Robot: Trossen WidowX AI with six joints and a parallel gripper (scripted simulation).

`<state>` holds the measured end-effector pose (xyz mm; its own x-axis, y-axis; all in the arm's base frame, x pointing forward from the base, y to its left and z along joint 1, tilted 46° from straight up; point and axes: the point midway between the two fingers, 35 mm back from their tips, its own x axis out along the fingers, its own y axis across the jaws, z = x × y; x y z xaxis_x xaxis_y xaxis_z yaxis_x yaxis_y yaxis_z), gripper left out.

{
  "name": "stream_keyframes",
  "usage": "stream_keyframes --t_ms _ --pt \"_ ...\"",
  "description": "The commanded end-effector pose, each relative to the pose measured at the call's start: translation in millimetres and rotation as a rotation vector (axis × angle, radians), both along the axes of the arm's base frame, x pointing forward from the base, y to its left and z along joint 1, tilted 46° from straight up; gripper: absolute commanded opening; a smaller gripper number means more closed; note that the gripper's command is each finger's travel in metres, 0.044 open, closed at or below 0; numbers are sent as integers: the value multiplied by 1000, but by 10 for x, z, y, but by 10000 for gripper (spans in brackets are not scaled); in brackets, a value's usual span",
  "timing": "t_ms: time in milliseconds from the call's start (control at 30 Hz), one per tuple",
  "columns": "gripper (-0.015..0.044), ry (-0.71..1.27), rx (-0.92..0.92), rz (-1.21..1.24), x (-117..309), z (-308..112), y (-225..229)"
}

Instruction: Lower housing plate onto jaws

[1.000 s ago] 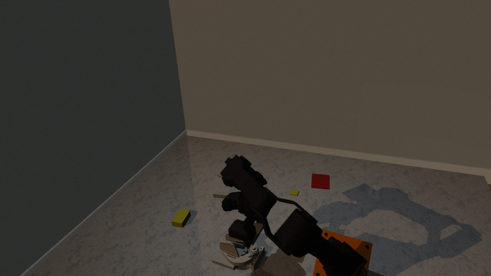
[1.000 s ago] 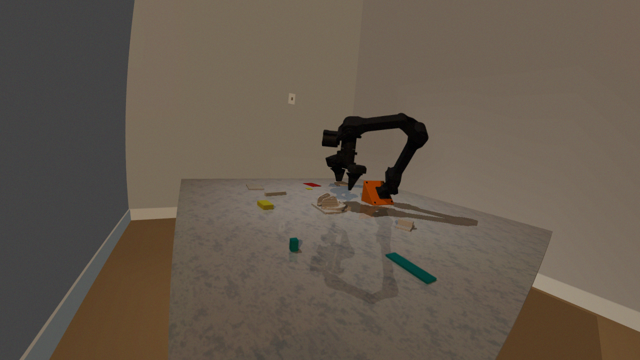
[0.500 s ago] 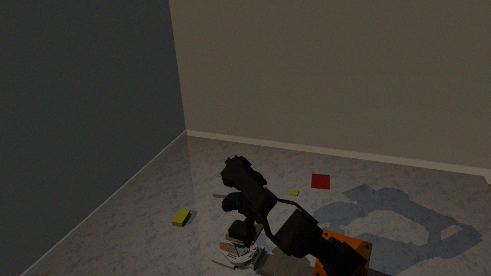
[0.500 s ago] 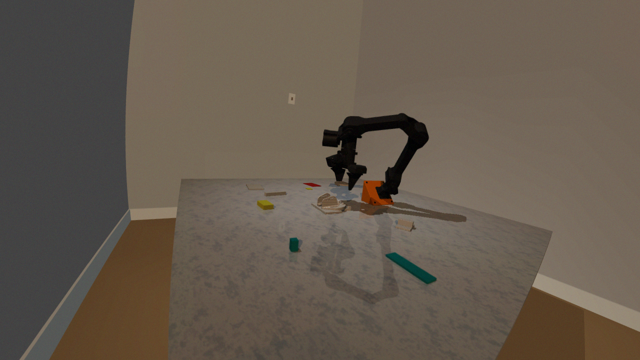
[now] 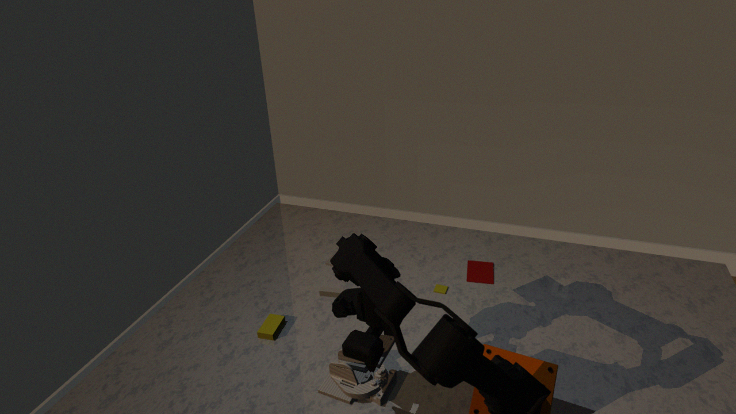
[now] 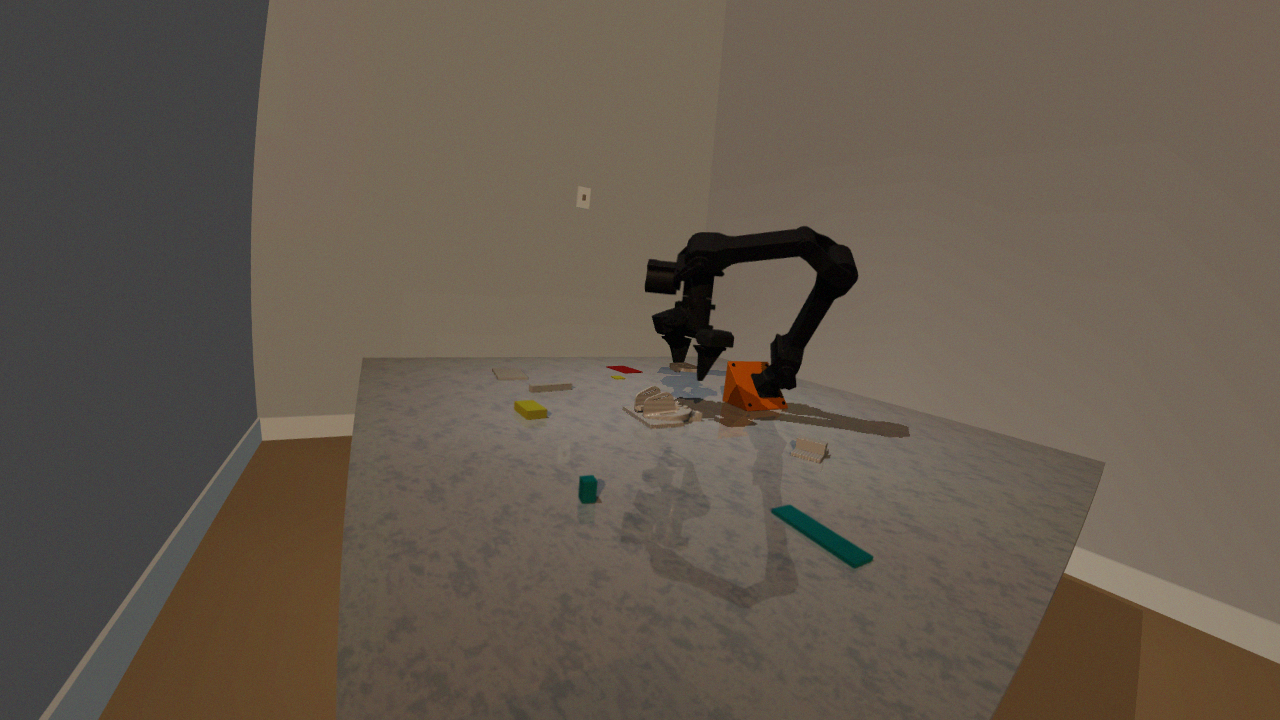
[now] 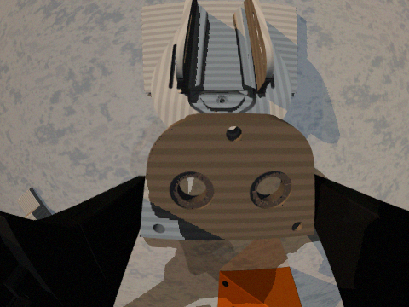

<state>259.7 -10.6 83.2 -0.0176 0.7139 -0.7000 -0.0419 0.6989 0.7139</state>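
Note:
My gripper [image 6: 691, 368] [image 7: 227, 184] is shut on the housing plate [image 5: 387, 345] [image 6: 682, 367] [image 7: 230, 159], its fingers gripping the two side edges. The plate is tan and striped, with two large ringed holes and several small ones. It hangs above the tan vise assembly [image 5: 342, 393] [image 6: 657, 413] [image 7: 155, 38] on the table. Two upright jaws [image 7: 187, 47] [image 7: 259, 51] stand on that assembly, just past the plate's rounded edge in the wrist view. The plate hides what lies under it, and I cannot make out the jaw stubs.
An orange block [image 5: 544, 378] [image 6: 742, 385] [image 7: 260, 287] is near the arm's base. A yellow block [image 5: 271, 324] [image 6: 530, 409], a red square [image 5: 480, 271] [image 6: 623, 368] and a small tan angled part [image 6: 810, 449] lie around. Teal pieces [image 6: 588, 488] [image 6: 821, 534] lie in the foreground of the exterior view.

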Motion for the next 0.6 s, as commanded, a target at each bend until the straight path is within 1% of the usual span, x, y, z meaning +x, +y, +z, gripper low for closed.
stream_keyframes --t_ms 0,567 --pt "351 3 -1 -2 -3 0 3" --pt "351 3 -2 -3 10 -193 191"
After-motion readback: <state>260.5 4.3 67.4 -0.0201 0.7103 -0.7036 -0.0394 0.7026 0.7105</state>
